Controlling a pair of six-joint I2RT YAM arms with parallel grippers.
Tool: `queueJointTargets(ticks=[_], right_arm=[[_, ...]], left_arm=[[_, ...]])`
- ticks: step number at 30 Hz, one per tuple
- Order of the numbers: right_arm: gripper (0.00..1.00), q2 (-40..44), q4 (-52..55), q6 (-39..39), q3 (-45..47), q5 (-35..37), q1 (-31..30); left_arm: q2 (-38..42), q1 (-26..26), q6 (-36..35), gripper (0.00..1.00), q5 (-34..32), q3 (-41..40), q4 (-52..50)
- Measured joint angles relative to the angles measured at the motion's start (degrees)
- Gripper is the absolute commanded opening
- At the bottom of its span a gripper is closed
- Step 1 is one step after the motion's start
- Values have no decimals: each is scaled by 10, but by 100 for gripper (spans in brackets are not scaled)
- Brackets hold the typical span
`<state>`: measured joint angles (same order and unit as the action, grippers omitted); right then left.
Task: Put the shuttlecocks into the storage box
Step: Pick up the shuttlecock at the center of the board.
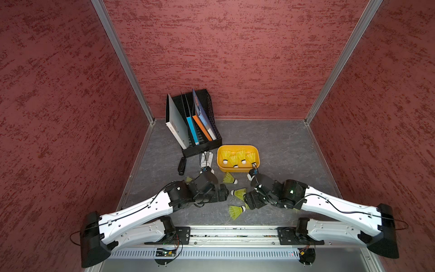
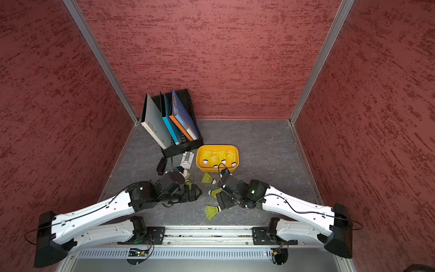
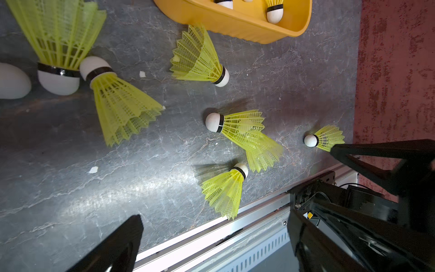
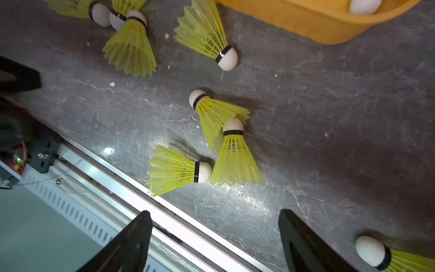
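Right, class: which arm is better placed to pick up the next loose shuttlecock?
Probably right: the right gripper, jaws open, points straight at the overlapping shuttlecocks close ahead; the left gripper, also open, looks farther from them.

In both top views the left arm hides most of a shuttlecock (image 1: 188,180) at 8 o'clock from the storage box (image 1: 237,170). In the wrist views the picture's edge cuts the box, a second shuttlecock (image 4: 397,259) and an unidentifiable white rounded thing (image 3: 11,80); a third shuttlecock's skirt (image 3: 263,155) is blurred
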<state>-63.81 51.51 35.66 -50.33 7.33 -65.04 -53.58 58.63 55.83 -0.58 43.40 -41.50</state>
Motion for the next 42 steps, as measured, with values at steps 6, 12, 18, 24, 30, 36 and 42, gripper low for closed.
queueJointTargets(ticks=[6,12,18,24,30,36,42], right_arm=[[87,-51,-8,36,33,66,-108],[85,-76,-42,45,47,99,-172],[76,-134,-49,56,46,123,-189],[68,-169,-55,59,45,126,-220],[66,-172,-87,44,45,124,-224],[66,-217,-113,11,38,124,-223],[63,-244,-131,-14,35,124,-205]], left_arm=[[90,15,11,100,4,-65,4],[127,34,32,100,5,-110,6],[131,35,39,100,5,-112,13],[131,35,39,100,5,-112,17],[131,35,39,100,5,-112,17],[131,35,39,100,4,-112,17],[137,39,40,100,1,-112,16]])
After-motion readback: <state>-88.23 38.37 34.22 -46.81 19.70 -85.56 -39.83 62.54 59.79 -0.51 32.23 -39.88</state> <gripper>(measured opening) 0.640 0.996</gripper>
